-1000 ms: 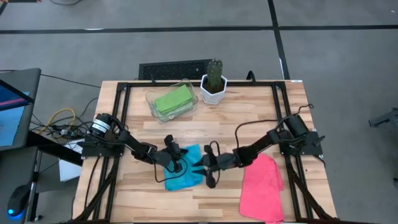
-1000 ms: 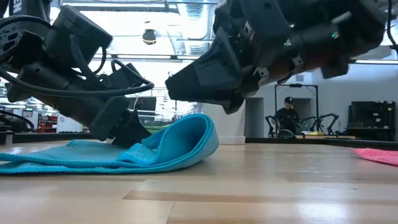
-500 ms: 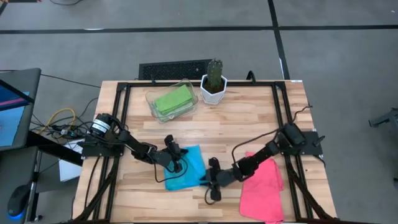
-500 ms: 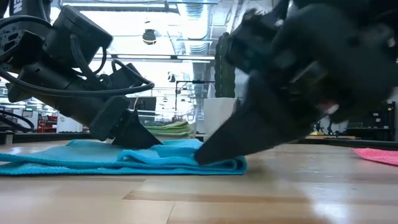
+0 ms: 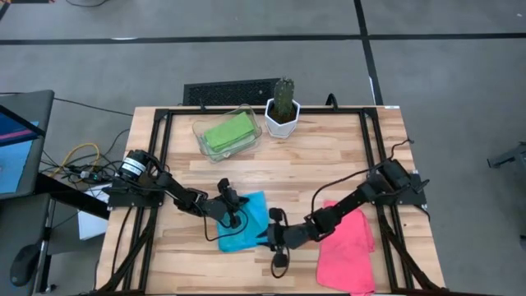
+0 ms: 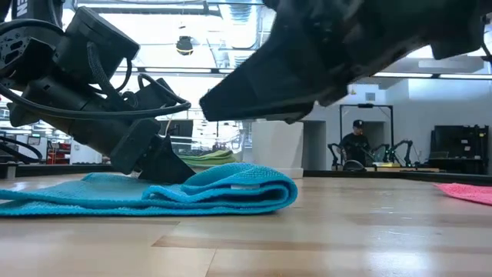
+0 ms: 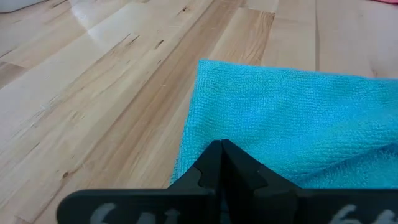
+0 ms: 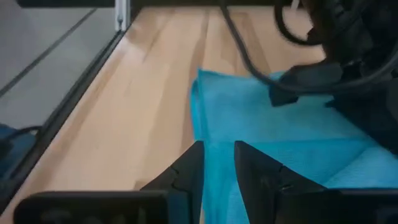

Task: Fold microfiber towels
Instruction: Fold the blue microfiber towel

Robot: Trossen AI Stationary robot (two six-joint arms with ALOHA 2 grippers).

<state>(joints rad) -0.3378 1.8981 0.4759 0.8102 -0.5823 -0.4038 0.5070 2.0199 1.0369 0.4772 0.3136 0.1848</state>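
Observation:
A cyan towel (image 5: 251,207) lies folded on the wooden table, its rounded fold (image 6: 269,188) toward the right. My left gripper (image 5: 237,215) is shut, with its tips down on the towel's left part. My right gripper (image 5: 269,234) hovers just above the fold; in the low view it (image 6: 211,108) is clear of the cloth. Its fingers stand a little apart, and the towel (image 8: 261,118) shows beyond them. A pink towel (image 5: 345,247) lies flat at the near right. A green towel (image 5: 228,131) rests in a clear tray. My left gripper presses its shut fingertips (image 7: 221,148) down on the cyan towel's top layer, a little in from one edge (image 7: 186,130). It comes slanting down from the table's left. The towel lies flat on the table under the tips (image 6: 165,171).
The clear tray (image 5: 197,130) and a potted cactus (image 5: 282,113) stand at the far middle. The pink towel (image 6: 469,192) lies under my right arm. A person (image 6: 355,146) stands in the room beyond the table. Bare wood lies near and far of the cyan towel.
My right gripper has gone toward the table's near edge, dipped onto the towel's right side and come up again. That side of the cyan towel, which stood curled up, now lies folded over as a low rounded fold. The part under my left gripper has stayed put.

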